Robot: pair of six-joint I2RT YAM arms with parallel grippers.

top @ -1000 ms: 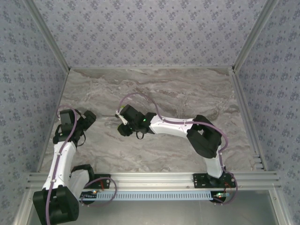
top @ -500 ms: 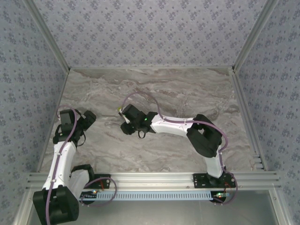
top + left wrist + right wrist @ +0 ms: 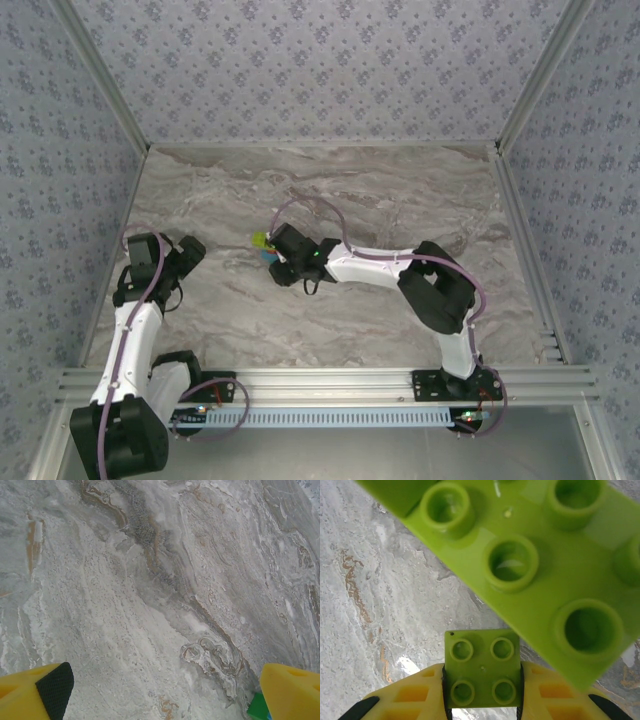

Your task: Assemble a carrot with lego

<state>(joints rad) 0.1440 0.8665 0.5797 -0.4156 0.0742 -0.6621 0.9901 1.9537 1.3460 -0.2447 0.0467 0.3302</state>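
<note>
My right gripper [image 3: 482, 680] is shut on a small lime-green lego brick [image 3: 482, 667] with four studs facing the camera. A long lime-green brick [image 3: 540, 565] slants across the top of the right wrist view and overlaps the small brick's upper right corner. From above, a small lime-green and blue stack of lego [image 3: 264, 246], the carrot, sits at the tip of the right gripper [image 3: 280, 260] near the table's middle. My left gripper [image 3: 165, 700] hangs open over bare table, and a dark green brick [image 3: 258, 707] peeks out beside its right finger [image 3: 292, 692]. The left gripper [image 3: 188, 252] is at the table's left side.
The marble-patterned table [image 3: 400, 200] is walled by patterned panels on three sides, with metal rails [image 3: 330, 380] along the near edge. The right arm [image 3: 430, 290] stretches from the near right across to the middle. Open tabletop lies at the back and right.
The right gripper has shifted a little to the right, uncovering the lime-green and blue stack at its tip. The left arm has not moved.
</note>
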